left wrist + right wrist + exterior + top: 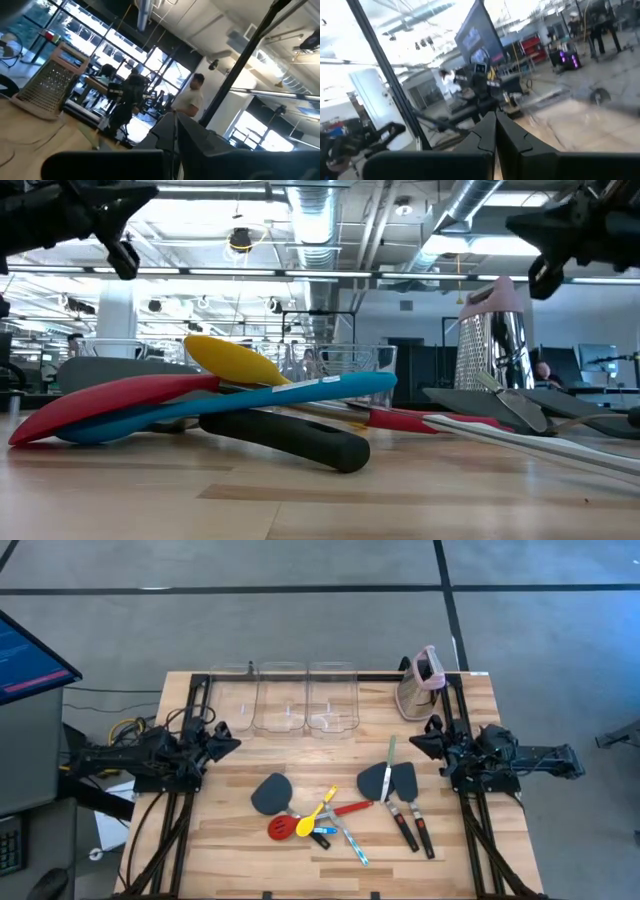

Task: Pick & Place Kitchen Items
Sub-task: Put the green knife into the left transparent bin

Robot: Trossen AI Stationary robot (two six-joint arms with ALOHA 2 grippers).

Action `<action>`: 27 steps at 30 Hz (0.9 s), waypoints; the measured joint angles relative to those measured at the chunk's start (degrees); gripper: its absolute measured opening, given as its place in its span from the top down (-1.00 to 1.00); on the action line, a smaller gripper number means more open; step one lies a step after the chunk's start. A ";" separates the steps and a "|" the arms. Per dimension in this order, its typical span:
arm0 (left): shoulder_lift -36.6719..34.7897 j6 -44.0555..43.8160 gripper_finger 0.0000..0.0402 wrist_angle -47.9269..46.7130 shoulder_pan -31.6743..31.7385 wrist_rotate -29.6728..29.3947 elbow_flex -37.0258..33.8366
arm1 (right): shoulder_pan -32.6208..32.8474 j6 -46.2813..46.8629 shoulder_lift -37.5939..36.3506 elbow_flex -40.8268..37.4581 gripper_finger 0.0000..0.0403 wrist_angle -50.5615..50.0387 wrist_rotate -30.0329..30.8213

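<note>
Both claws pressed together, holding nothing; left gripper [228, 739] sits at the table's left side, right gripper [428, 739] at the right side, both well apart from the utensils.

Step in hand, by my read: first reach, nothing picked yet. To do it well: open the jaws wide before descending; start w/ the item nearest the right claw, the pair of dark grey flat spatulas with black-red handles [398, 783], just below-inward of it; grab a handle, not the blade; beware the thin silvery-green tool [389, 766] lying across them. Farther from that claw, nearer the left one: third grey spatula [271, 793], red slotted spoon [283, 828], yellow spoon [318, 810], blue spoon [321, 830], all overlapping, so lift one w/o dragging others. Along the back edge: three clear plastic bins [305, 698], likely drop spot.

Hard to make out: which pile item lies on top; low view's handles merge; wrist views show mostly room, little of the utensils; bins' rims faint.
</note>
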 joint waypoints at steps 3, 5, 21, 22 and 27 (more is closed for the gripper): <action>4.75 0.09 0.99 0.12 0.01 -0.06 2.82 | 0.02 -0.41 0.15 1.36 0.99 -0.50 0.87; 9.17 1.96 0.99 0.00 0.00 -0.08 5.15 | 0.00 -0.52 0.98 2.43 0.99 -0.12 1.30; 35.92 21.22 0.99 0.05 0.01 -0.46 23.69 | 0.04 -0.87 20.05 15.20 1.00 -4.31 7.98; 35.86 21.22 0.99 0.05 0.00 -0.63 23.75 | 0.07 -0.85 21.32 16.51 1.00 -5.73 8.70; 34.30 20.95 0.99 -0.26 0.00 -1.36 23.78 | 0.13 2.72 26.99 24.35 1.00 -14.96 12.23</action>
